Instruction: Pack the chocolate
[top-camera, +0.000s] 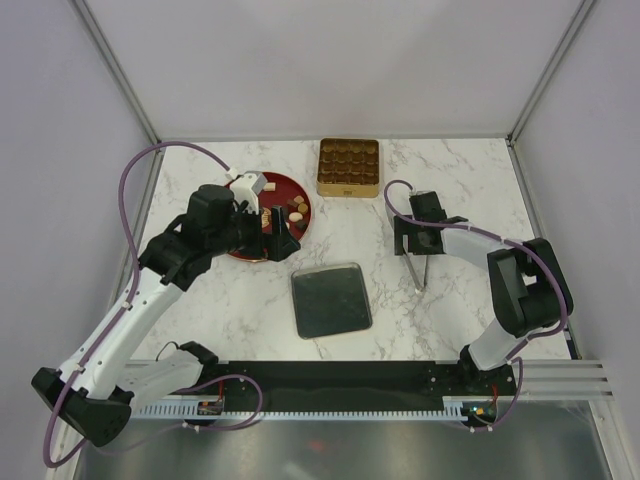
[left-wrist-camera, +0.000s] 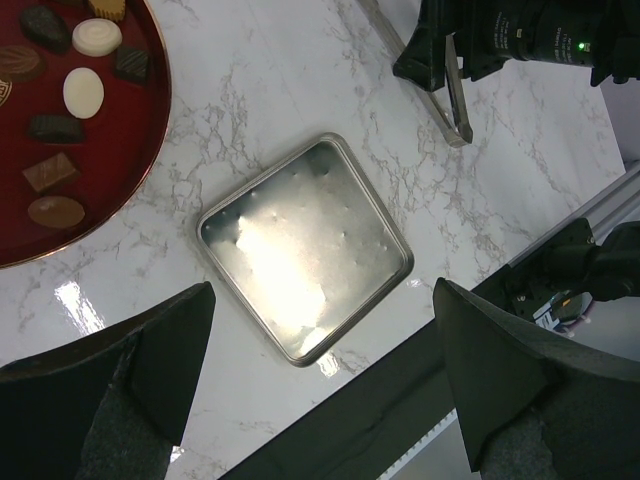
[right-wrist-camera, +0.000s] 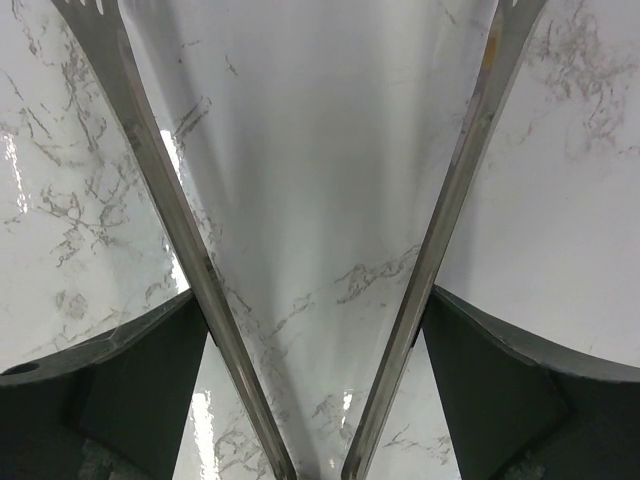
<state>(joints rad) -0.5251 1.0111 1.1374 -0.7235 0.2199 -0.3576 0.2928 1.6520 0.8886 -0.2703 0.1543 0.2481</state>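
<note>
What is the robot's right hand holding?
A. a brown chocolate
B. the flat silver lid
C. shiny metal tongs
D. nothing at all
C: the right gripper grips a pair of shiny metal tongs from both sides, and their arms spread open above the white marble table.

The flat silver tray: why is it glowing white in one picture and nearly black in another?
Left wrist view: the shiny tray mirrors a light as a white glare patch, and the marble table beside it shows small bright spots too. Top external view: the same tray catches no glare and looks dark grey.
</note>
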